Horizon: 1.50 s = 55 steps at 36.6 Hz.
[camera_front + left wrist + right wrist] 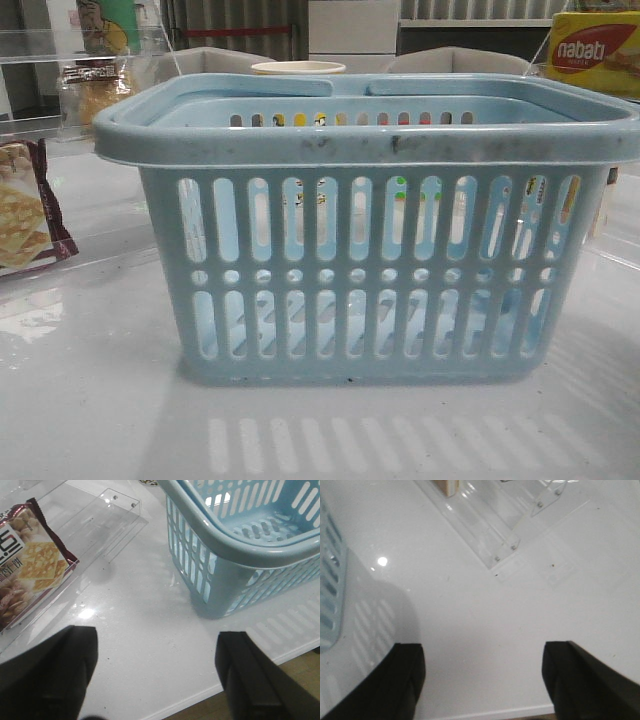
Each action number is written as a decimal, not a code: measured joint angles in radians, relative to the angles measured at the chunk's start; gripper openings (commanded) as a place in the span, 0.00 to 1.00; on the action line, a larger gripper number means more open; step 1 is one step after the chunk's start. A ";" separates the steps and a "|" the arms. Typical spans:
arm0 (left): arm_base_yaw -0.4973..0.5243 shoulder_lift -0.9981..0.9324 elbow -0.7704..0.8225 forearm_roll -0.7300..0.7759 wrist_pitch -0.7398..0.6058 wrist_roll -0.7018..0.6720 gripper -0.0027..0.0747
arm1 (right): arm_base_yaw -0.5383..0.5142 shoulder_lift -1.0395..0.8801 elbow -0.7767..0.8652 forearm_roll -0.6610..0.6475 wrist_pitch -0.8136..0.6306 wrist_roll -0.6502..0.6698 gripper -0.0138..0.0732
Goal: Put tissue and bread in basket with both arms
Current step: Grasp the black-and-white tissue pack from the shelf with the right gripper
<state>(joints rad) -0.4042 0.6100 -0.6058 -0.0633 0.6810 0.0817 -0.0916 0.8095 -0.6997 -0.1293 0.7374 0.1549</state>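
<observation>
my front view is filled centre-frame by the basket [380, 250], neither arm showing. the left wrist view shows the cracker bag [27, 560] upper left, basket upper right. left gripper [157, 672] and right gripper [482, 680] gape wide over bare table [485, 605]. i can't pick out tissue or bread.

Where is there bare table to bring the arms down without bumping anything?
Bare table lies in front of the basket. The left gripper hangs open over white table between the cracker bag and the basket's corner. The right gripper hangs open over bare table beside the clear stand. Behind the basket it's crowded.
</observation>
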 measured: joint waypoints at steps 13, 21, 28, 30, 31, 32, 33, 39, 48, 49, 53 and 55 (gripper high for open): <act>-0.002 0.000 0.000 0.000 0.000 0.000 0.74 | -0.086 0.391 -0.302 -0.004 -0.012 0.004 0.84; -0.002 0.000 0.000 0.000 0.000 0.000 0.74 | -0.087 0.616 -0.488 -0.004 -0.012 -0.022 0.84; -0.002 0.000 0.000 0.000 0.000 0.000 0.74 | -0.087 0.786 -0.622 -0.004 -0.007 -0.048 0.84; -0.002 0.000 0.000 0.000 0.000 0.000 0.74 | -0.087 0.829 -0.656 -0.004 -0.007 -0.054 0.84; -0.002 0.000 0.000 0.000 0.000 0.000 0.74 | -0.087 0.847 -0.669 -0.004 -0.007 -0.057 0.84; -0.002 0.000 0.000 0.000 0.000 0.000 0.74 | -0.087 0.870 -0.685 -0.004 -0.007 -0.060 0.84; -0.002 0.000 0.000 0.000 0.000 0.000 0.74 | -0.087 0.886 -0.697 -0.004 -0.007 -0.062 0.84; -0.002 0.000 0.000 0.000 0.000 0.000 0.74 | -0.087 0.983 -0.756 -0.004 -0.049 -0.071 0.84; -0.002 0.000 0.000 0.000 0.000 0.000 0.74 | -0.087 1.050 -0.764 -0.008 -0.143 -0.073 0.69; -0.002 0.000 0.000 0.000 0.000 0.000 0.74 | -0.087 1.054 -0.764 -0.009 -0.149 -0.073 0.63; -0.002 0.000 0.000 0.000 0.000 0.000 0.74 | -0.087 1.060 -0.764 -0.010 -0.160 -0.073 0.43; -0.002 0.000 0.000 0.000 0.000 0.000 0.74 | -0.087 1.060 -0.764 -0.010 -0.162 -0.073 0.36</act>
<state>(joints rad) -0.4063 0.6100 -0.6058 -0.0633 0.6810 0.0817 -0.1782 1.8694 -1.4637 -0.1391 0.5755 0.0820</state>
